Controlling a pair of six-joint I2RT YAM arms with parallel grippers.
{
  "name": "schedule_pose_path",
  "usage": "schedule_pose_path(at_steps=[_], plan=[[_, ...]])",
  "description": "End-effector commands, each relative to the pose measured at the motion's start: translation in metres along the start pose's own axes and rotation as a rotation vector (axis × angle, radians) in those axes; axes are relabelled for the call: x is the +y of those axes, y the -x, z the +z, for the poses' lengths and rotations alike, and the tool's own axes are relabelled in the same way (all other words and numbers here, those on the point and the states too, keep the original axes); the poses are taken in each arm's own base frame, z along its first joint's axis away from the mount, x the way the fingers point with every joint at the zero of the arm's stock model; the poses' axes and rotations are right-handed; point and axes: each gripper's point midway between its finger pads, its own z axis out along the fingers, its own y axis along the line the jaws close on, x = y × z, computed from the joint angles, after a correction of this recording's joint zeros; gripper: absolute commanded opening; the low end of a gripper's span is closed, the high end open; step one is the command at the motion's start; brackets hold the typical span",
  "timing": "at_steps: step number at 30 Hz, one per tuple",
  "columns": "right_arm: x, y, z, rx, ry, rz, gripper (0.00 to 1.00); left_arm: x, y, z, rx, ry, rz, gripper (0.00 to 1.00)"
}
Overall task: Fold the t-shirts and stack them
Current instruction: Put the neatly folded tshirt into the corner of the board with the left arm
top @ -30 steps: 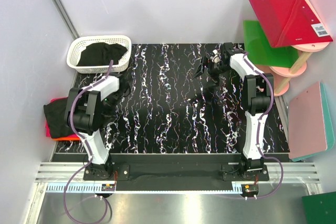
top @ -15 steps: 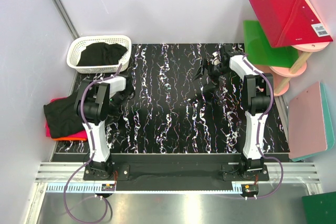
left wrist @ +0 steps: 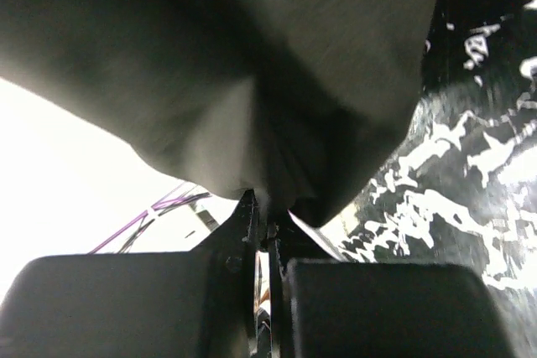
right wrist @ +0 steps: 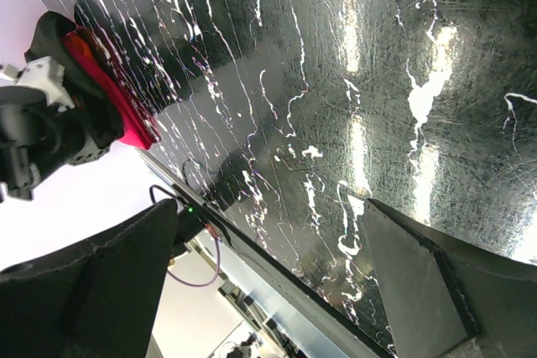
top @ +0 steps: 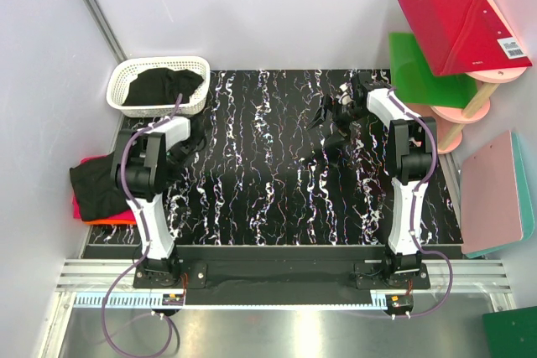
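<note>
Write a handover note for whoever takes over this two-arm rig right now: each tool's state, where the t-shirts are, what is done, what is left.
Left tool: shut on a fold of dark cloth; which shirt, unclear.
Right tool: open, empty, over the table, far right.
Shirts: a black t-shirt crumpled in the white basket; another black one lies on the pink and orange folded ones at the table's left edge.
Done: stack started. Left: fold and stack the basket shirt and the pinched cloth.

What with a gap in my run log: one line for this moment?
left hand: shut on black cloth t-shirt | right hand: open, empty, above black white-veined table
</note>
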Motion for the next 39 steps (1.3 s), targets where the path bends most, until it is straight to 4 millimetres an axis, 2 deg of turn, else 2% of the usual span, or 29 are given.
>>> schedule_pose_path(at_steps=[1,6,12,17,20,21,23,25,31,36,39], plan=[[0.009,0.008,-0.005,-0.02,0.037,-0.023,1.0,0.018,0.003,-0.03,-0.049,-0.075,-0.025,0.0],[0.008,0.008,-0.004,-0.018,0.036,-0.022,1.0,0.006,0.004,-0.04,0.0,-0.147,0.041,0.0],[0.008,0.007,-0.004,-0.014,0.038,-0.023,1.0,-0.007,0.007,-0.033,0.064,-0.131,0.092,0.0],[0.005,0.007,-0.004,-0.012,0.038,-0.012,1.0,0.003,0.0,-0.024,0.102,-0.124,0.026,0.0],[0.002,0.008,-0.001,-0.005,0.038,0.001,1.0,0.008,-0.024,-0.006,0.187,-0.137,-0.013,0.0],[0.001,0.009,-0.001,-0.004,0.044,0.002,1.0,0.01,-0.038,-0.001,0.2,-0.143,-0.015,0.0],[0.002,0.009,0.002,0.004,0.051,0.009,1.0,0.015,-0.039,0.001,0.189,-0.159,-0.065,0.0],[0.001,0.01,0.004,0.009,0.054,0.017,1.0,0.03,-0.038,0.001,0.184,-0.137,-0.119,0.0],[-0.002,0.009,0.006,0.016,0.053,0.024,1.0,0.047,-0.041,0.005,0.2,-0.138,-0.195,0.0],[-0.004,0.008,0.008,0.021,0.051,0.026,1.0,0.066,-0.042,-0.006,0.139,-0.146,-0.27,0.0],[-0.007,0.009,0.012,0.028,0.051,0.035,1.0,0.07,-0.048,-0.01,0.121,-0.17,-0.282,0.0]])
